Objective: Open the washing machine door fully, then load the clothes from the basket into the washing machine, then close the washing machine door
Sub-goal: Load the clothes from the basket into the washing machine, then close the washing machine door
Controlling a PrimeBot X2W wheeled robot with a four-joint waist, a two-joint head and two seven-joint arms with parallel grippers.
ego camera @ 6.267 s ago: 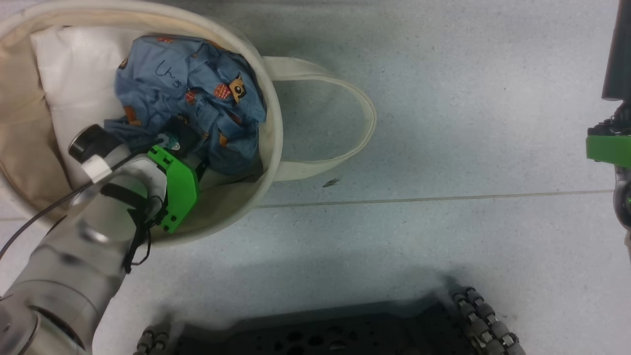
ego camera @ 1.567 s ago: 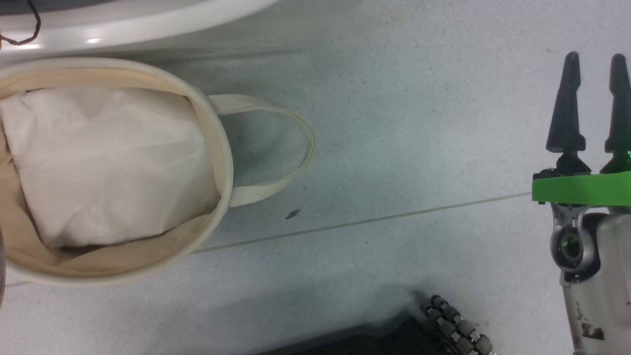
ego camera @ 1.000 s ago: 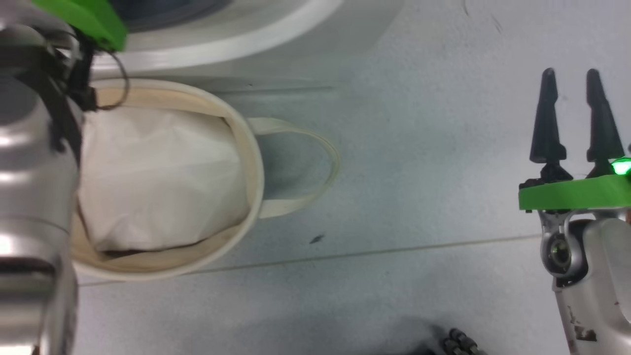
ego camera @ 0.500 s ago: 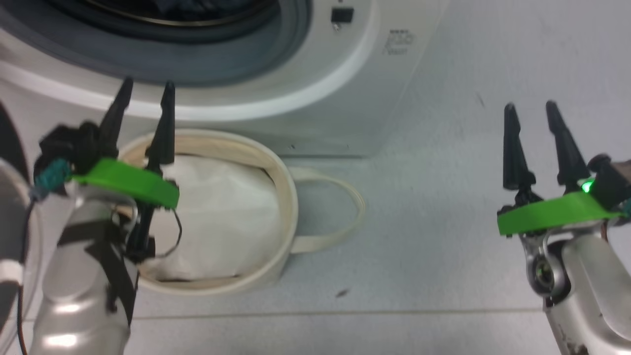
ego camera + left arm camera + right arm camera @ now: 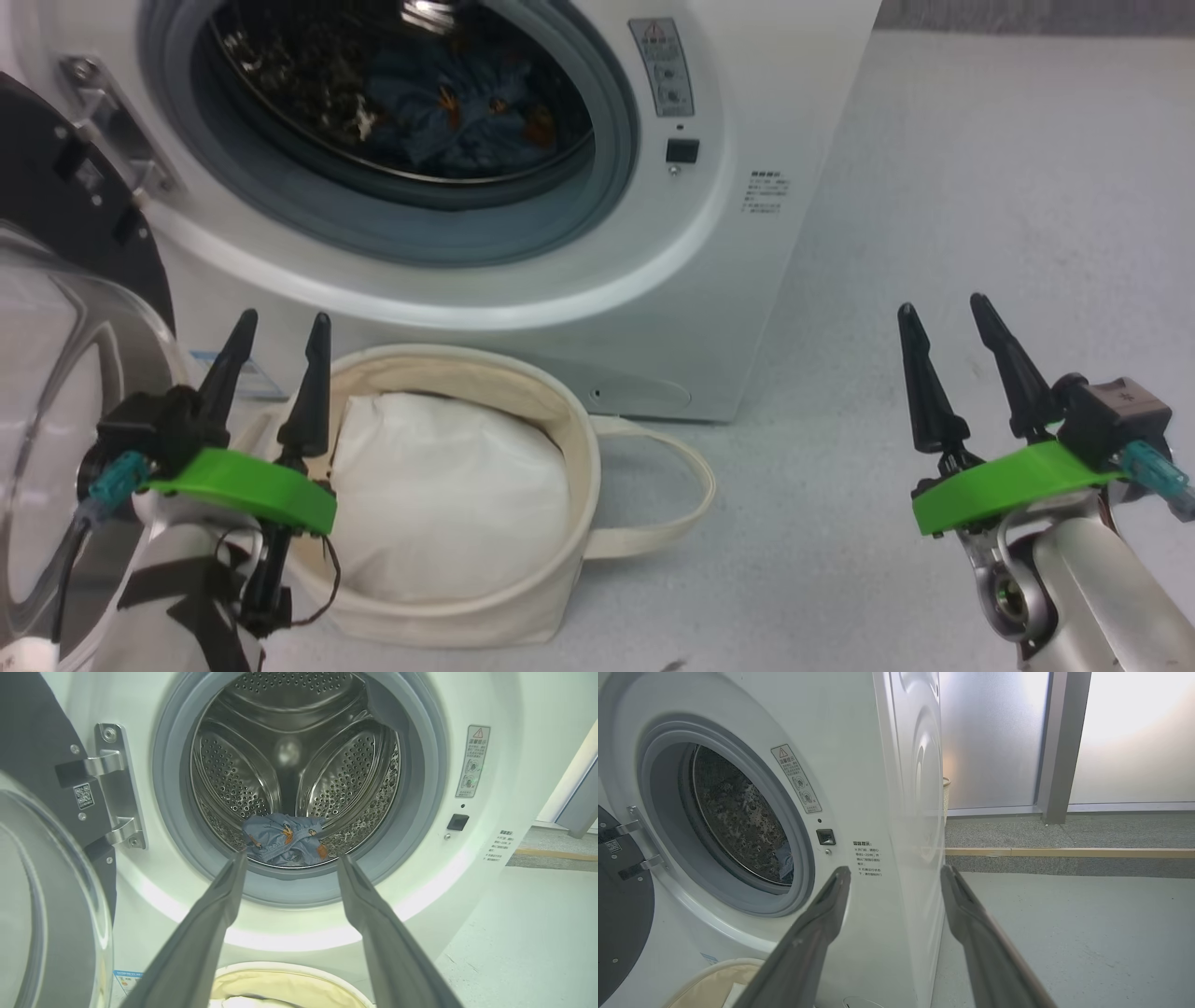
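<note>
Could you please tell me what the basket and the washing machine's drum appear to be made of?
The basket: likely cream canvas, matte, with soft, slightly sagging walls and a looped fabric handle. The drum: seemingly bright steel, glossy, perforated all over and reflecting light.

Indoor laundry area. White front-loading washing machine [image 5: 653, 308] stood at 11 o'clock on bare speckled floor [image 5: 980, 187]; frosted glass panels [image 5: 994, 742] behind, 2 o'clock.
</note>
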